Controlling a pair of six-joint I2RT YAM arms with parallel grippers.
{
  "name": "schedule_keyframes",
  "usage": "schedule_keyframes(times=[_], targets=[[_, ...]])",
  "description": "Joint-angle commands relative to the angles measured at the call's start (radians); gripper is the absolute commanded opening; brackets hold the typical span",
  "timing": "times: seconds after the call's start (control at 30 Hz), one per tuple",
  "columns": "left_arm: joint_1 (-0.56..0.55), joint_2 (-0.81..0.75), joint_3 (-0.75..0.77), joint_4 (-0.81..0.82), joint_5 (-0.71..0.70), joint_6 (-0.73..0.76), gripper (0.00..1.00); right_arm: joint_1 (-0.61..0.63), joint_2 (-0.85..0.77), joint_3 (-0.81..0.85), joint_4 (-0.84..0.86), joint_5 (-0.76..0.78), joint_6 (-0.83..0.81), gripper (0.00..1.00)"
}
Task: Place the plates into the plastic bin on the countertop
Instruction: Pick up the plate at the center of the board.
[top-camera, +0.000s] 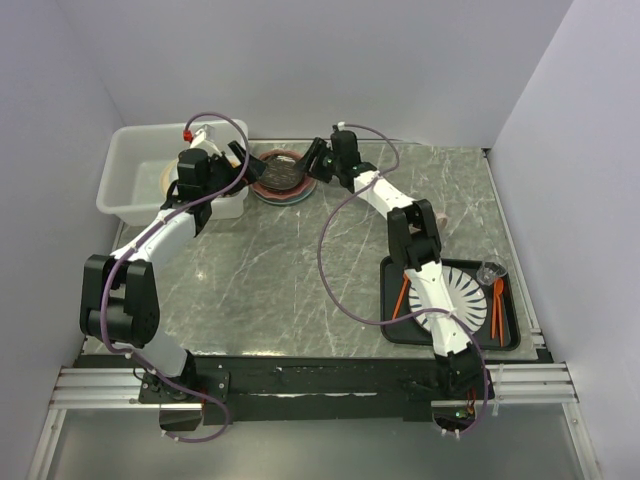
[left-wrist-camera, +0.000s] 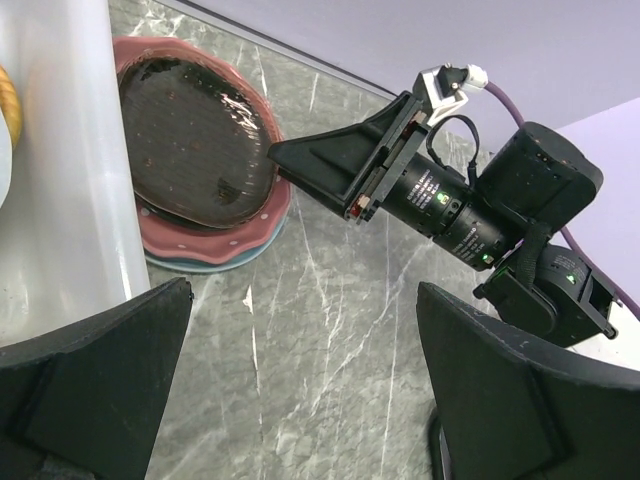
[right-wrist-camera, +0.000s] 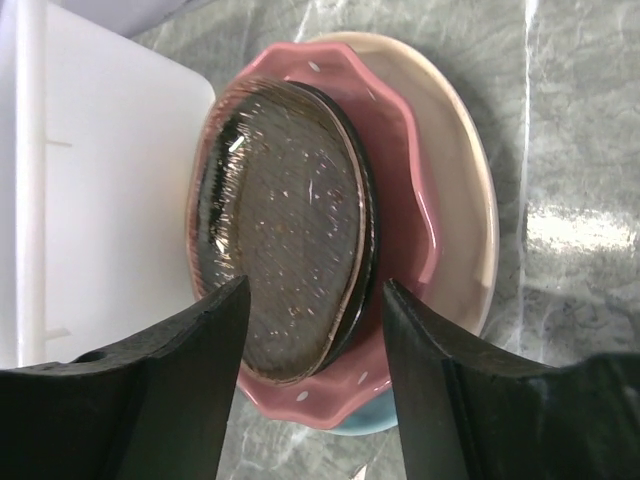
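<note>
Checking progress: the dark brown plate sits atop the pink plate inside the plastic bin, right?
No. The dark brown plate sits atop the pink plate beside the plastic bin, not inside it; the right wrist view shows this.

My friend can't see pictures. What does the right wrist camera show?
The right gripper hangs open over a dark brown plate stacked on a pink plate and a cream plate. The white plastic bin sits beside the stack.

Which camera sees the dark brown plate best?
Right wrist view: the round dark brown plate fills the middle. Left wrist view shows the plate smaller, slanted. Top view shows the plate tiny, far off.
</note>
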Motion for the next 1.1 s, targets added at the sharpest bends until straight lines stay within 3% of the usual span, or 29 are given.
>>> schedule_keyframes(times=[0.0, 0.33, 0.6, 0.77, 1.07], targets=[[-0.004, 0.005, 0.000, 0.045, 0.022, 0.018, 0.99, 0.012, 0.024, 0.055, 0.011, -0.013, 0.011, 0.60], [-0.004, -0.020, -0.006, 0.036, 0.016, 0.025, 0.99, 0.029, 0.041, 0.052, 0.008, -0.034, 0.026, 0.56], [-0.004, -0.029, -0.012, 0.032, 0.012, 0.029, 0.99, 0.023, 0.034, 0.044, -0.011, -0.034, 0.017, 0.22], [-0.004, -0.029, -0.014, 0.027, 0.008, 0.032, 0.99, 0.019, -0.002, -0.029, 0.012, -0.026, 0.008, 0.07], [-0.004, -0.020, -0.015, 0.038, 0.018, 0.031, 0.99, -0.003, -0.101, -0.149, 0.071, -0.039, 0.003, 0.01]])
